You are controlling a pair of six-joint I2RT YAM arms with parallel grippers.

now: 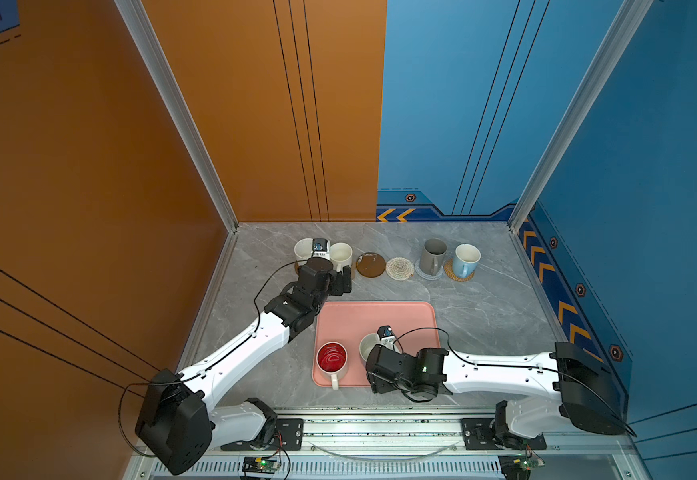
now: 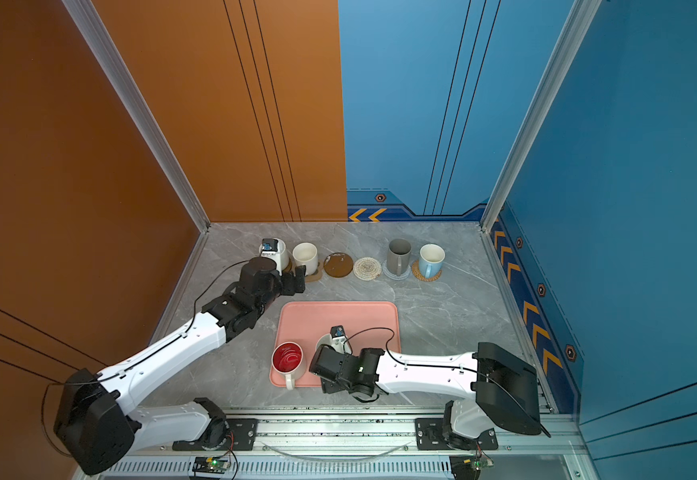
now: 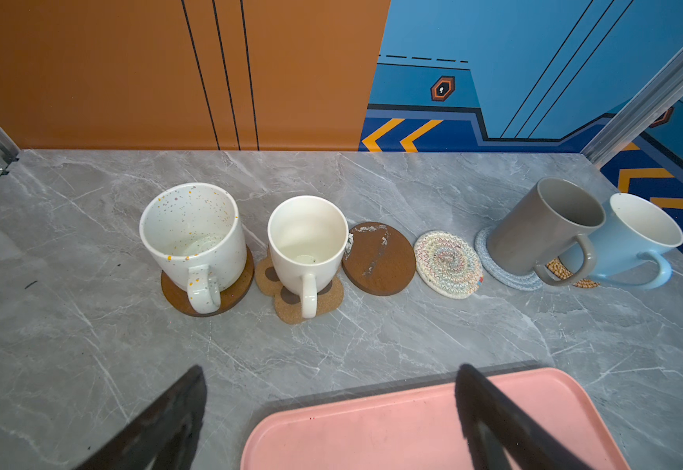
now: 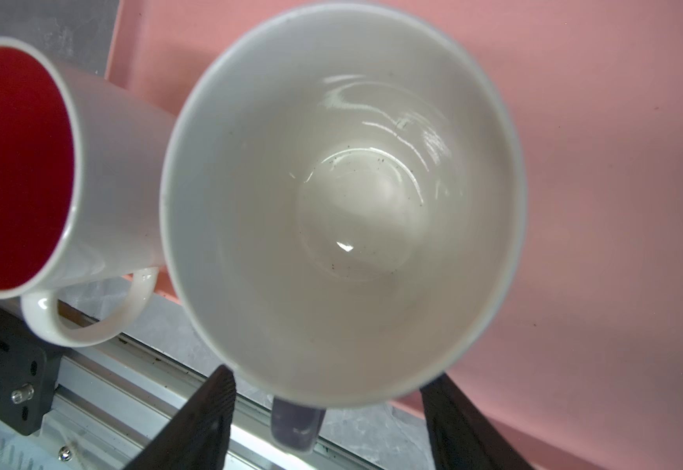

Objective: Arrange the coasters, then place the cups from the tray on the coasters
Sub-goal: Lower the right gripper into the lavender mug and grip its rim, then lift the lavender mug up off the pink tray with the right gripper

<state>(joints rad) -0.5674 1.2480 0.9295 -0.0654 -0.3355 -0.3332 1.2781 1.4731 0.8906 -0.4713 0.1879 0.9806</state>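
Coasters (image 3: pixel 447 264) lie in a row along the far side of the tabletop (image 1: pixel 483 316), at 12 o'clock from the tray (image 1: pixel 380 316). From the 9 o'clock end to the 3 o'clock end I see a brown disc (image 3: pixel 177 293) under a speckled white mug (image 3: pixel 193 232). Next is a paw-print mat (image 3: pixel 286 309) under a plain white mug (image 3: pixel 307 240). A second brown disc (image 1: pixel 370 264) and a cream woven round (image 1: pixel 400 268) are both bare. Then a blue-grey woven round (image 1: pixel 426 274) sits under the grey mug (image 1: pixel 434 254), and a rattan round (image 1: pixel 459 275) under the light blue mug (image 1: pixel 467 258). All four of those mugs stand upright, handles turned roughly toward 6 o'clock.

On the near half of the tray stand two more. The red-lined white mug (image 1: pixel 331 359) is toward the 7 o'clock corner, its handle reaching out over the rim at 6 o'clock. The lavender mug (image 4: pixel 343 203) is just beside it at 3 o'clock; whether they touch I cannot tell.

The right hand (image 4: pixel 333 378) is down at the lavender mug's 6 o'clock side. Its fingers (image 4: pixel 209 411) are spread on either side of the handle with a gap on each side, so it grips nothing. The left hand (image 3: pixel 331 368) is spread wide and empty, hovering over bare tabletop at 6 o'clock from the plain white mug, between the row and the tray's 11 o'clock corner.
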